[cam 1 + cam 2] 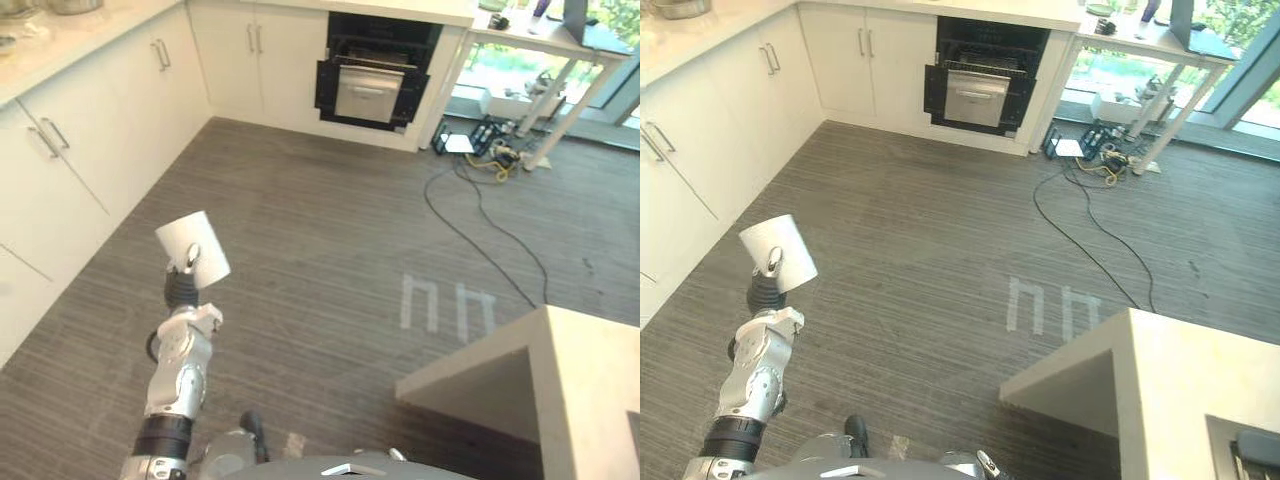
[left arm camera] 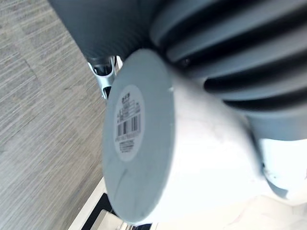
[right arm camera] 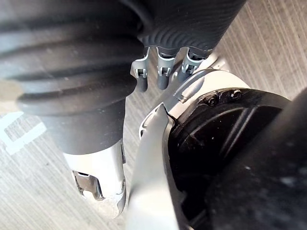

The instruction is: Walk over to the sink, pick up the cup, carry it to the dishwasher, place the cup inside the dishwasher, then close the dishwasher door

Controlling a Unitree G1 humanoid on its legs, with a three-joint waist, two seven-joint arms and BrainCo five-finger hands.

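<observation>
A white cup [image 1: 193,245] is held up over the grey floor at the lower left, tilted, with my left hand [image 1: 184,285] shut round it from below and one finger lying on its side. In the left wrist view the cup's round base [image 2: 139,143] with a barcode label faces the camera, close against the hand's dark cover [image 2: 230,48]. The dishwasher [image 1: 372,75] stands open in the far run of white cabinets, a black cavity with a silver front panel pulled out. My right hand [image 3: 163,79] hangs low by my body with its fingers relaxed and nothing in them.
White cabinets [image 1: 60,180] under a pale counter run along the left and far walls. A pale island corner [image 1: 560,380] juts in at the lower right. Black cables [image 1: 480,225] trail over the floor from a white table [image 1: 560,60] at the far right. Pale tape marks [image 1: 445,305] lie mid-floor.
</observation>
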